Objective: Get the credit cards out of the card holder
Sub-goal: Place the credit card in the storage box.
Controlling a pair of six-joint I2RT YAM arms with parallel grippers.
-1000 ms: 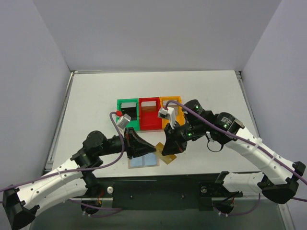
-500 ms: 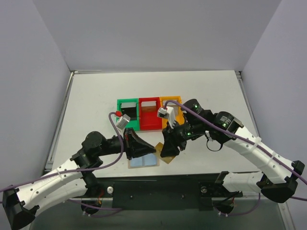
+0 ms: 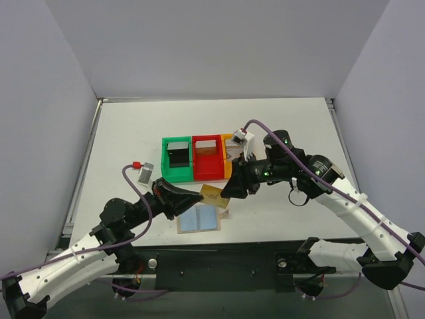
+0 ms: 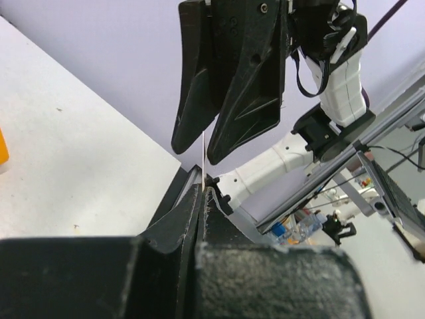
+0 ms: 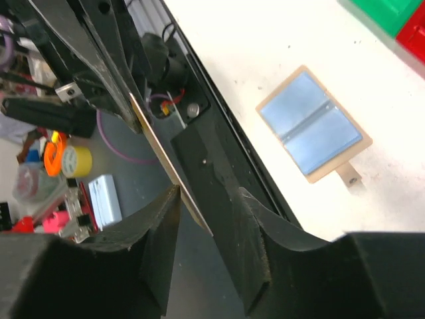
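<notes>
Three bins — green (image 3: pixel 176 177), red (image 3: pixel 207 177), orange (image 3: pixel 228 166) — one card holder (image 3: pixel 199 218), one tan card (image 3: pixel 212 195)

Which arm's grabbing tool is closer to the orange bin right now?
Right. The right tool hangs just on the near side of the orange bin. The left tool is farther left, in front of the red bin, shut on a tan card.

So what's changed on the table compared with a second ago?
The thin tan card changed hands: the left gripper shut on it and drew back leftward; the right gripper, which held it before, opened and shifted toward the green, red and orange plastic bins. The flat tan card holder with light blue panels stays open where it lay; the bins did not move.
</notes>
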